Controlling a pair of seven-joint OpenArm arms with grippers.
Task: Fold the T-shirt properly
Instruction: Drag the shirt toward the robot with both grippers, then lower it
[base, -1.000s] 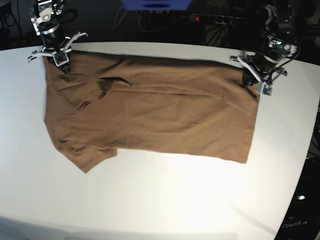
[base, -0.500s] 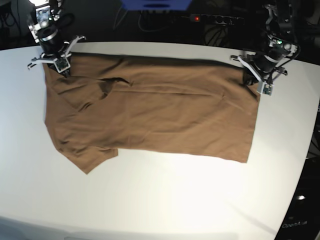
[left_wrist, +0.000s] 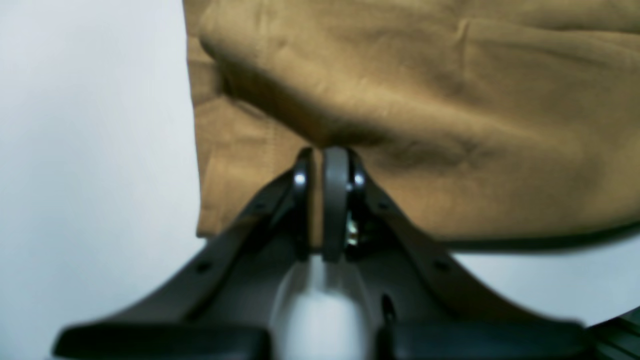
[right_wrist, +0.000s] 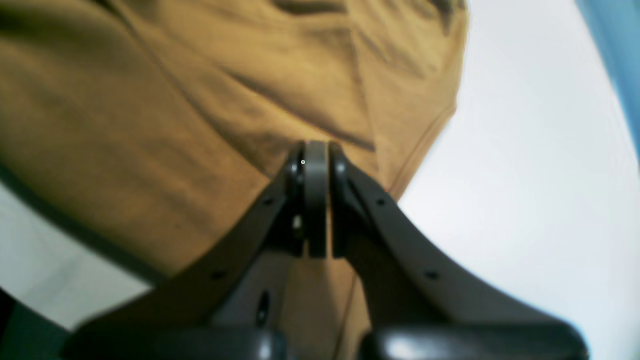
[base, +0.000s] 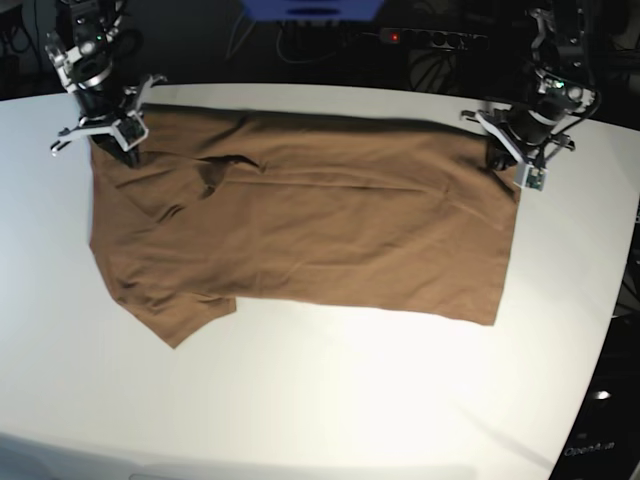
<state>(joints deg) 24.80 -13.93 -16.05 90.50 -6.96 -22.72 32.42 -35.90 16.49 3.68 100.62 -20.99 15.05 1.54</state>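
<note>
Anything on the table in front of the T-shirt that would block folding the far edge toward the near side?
Nothing visible. The left gripper already pinches the T-shirt at its far-right corner, and the white table on the near side shows only bare surface in the base view.

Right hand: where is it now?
Base view, far left: the right hand is shut above the plain tan-brown cotton T-shirt near its far-left corner on the white table.

Robotics lab — white table (base: 330, 400), power strip (base: 430, 38) and cables behind
</note>
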